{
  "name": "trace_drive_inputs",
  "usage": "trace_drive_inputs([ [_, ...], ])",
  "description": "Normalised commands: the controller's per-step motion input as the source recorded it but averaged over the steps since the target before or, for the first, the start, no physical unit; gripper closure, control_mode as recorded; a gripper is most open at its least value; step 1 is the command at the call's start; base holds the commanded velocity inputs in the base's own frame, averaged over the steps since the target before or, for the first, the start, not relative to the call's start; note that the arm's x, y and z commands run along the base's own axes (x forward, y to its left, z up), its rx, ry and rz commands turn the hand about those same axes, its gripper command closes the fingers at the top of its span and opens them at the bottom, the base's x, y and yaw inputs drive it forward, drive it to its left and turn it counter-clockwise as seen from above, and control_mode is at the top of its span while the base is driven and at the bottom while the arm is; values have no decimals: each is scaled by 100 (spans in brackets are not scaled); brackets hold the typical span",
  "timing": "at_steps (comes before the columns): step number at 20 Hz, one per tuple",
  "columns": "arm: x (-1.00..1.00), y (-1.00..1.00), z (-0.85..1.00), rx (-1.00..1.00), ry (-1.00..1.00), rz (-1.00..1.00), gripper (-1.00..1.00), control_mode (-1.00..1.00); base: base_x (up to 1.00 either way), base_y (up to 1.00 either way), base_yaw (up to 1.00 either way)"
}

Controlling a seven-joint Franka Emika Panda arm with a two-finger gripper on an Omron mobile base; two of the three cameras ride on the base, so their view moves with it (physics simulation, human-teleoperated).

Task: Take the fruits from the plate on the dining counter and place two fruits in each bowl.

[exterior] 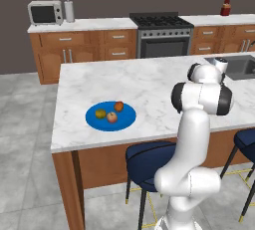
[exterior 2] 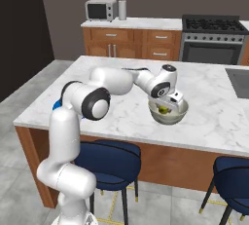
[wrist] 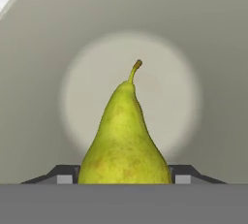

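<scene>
On dining counter [exterior: 149, 82], blue plate [exterior: 94, 120] w/ 3 fruits: olive-yellow one [exterior: 100, 114] at 9 o'clock, orange one [exterior: 119, 106] at 1 o'clock, pinkish-red one [exterior: 112, 117] near centre, all close together. Right base view: pale cream-grey bowl [exterior 2: 180, 115] sits on marble top, well apart from plate, w/ gripper [exterior 2: 166, 107] dipped inside it. Hand view: gripper fingers [wrist: 64, 177] clamped on yellow-green pear [wrist: 124, 140], one at each side of its fat base. Pear's stem points 12 o'clock, skin speckled w/ faint brown blush low down, bowl's pale floor behind it.
</scene>
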Motion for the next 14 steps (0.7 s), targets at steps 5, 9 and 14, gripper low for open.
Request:
trace_drive_inputs([
  [5, 8, 0, -18, 0, 0, 0, 100, -100, 0, 0, 0],
  [9, 9, 0, -2, 0, 0, 0, 100, -100, 0, 0, 0],
  [14, 3, 0, 0, 0, 0, 0, -100, -100, 0, 0, 0],
])
